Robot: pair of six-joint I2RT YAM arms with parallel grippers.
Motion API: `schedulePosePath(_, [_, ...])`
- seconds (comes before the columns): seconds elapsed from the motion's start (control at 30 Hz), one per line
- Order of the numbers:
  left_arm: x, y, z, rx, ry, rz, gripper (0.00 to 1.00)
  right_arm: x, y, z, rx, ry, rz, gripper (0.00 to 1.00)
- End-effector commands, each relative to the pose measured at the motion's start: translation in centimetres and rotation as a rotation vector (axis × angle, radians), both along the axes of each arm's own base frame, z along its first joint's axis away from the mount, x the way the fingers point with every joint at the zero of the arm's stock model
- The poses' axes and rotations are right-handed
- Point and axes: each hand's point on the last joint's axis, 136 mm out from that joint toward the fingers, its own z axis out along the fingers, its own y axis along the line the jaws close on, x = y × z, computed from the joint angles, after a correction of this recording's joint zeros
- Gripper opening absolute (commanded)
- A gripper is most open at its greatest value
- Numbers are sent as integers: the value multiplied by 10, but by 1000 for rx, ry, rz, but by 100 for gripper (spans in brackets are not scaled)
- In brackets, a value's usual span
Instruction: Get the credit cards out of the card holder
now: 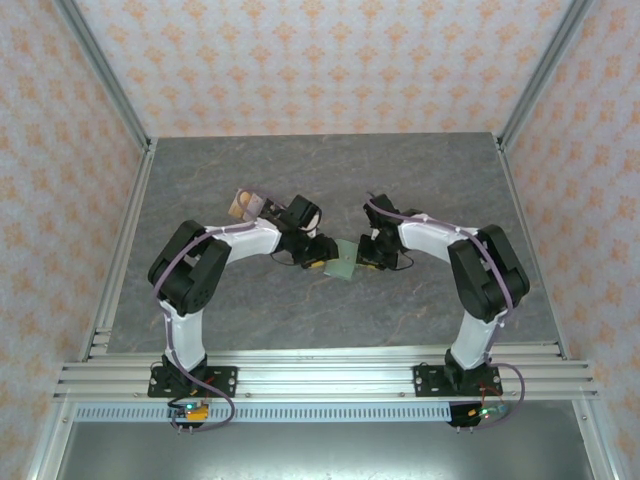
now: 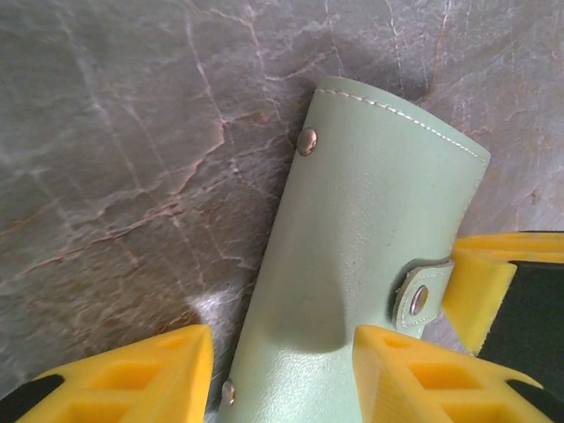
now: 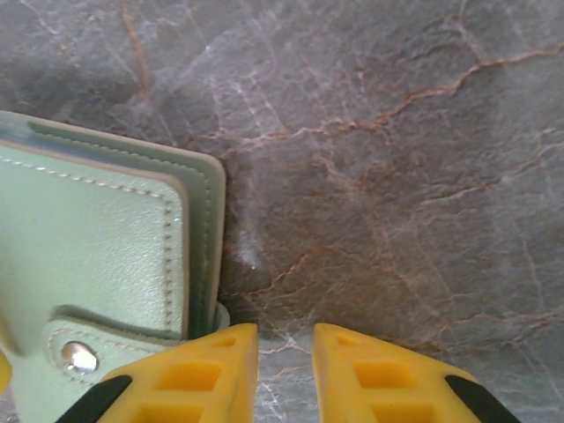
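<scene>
The card holder [image 1: 345, 264] lies closed near the centre of the surface [image 1: 300, 165]. The left hand [image 2: 282, 335] straddles one end of it, one finger on each side. Whether it grips the holder cannot be determined. The right hand [image 3: 286, 333] is narrowly parted, grasps nothing, and sits at the tab edge. Fanned credit cards [image 1: 246, 205] lie left of centre.

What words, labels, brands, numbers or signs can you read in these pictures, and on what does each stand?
None can be read.
The card holder bears only stitching and plain metal snaps, no lettering.
The credit cards in the top view are too small to read.
</scene>
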Motion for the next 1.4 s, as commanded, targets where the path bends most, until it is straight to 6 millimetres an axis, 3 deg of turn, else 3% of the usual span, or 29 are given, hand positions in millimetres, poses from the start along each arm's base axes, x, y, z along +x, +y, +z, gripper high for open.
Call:
schedulePosePath(0.0, [3,-16,6,-90,7,-20,46,4,2,-3,-11,16,-1,24])
schedulePosePath(0.37, [8,-24,23,-226,-25,14,44,7,6,-5,-8,16,18,24])
schedulePosePath(0.53, [8,-22,40,-268,-59,21,37,11,3,2,-20,-13,9,24])
schedulePosePath(0.73, [5,-17,38,-256,-62,33,25,13,-1,5,-33,-27,-13,25])
schedulePosePath(0.87, [2,-9,35,-219,-67,42,15,18,-13,23,-81,-87,-48,26])
schedulePosePath(0.97, [-3,-2,30,-177,-66,39,14,19,-18,37,-94,-121,-60,37])
schedulePosePath(1.13, [-8,4,29,-152,-69,36,13,13,14,44,73,-74,-38,47])
schedulePosePath(1.37, [-8,4,33,-163,-79,38,12,13,42,52,180,-39,-67,48])
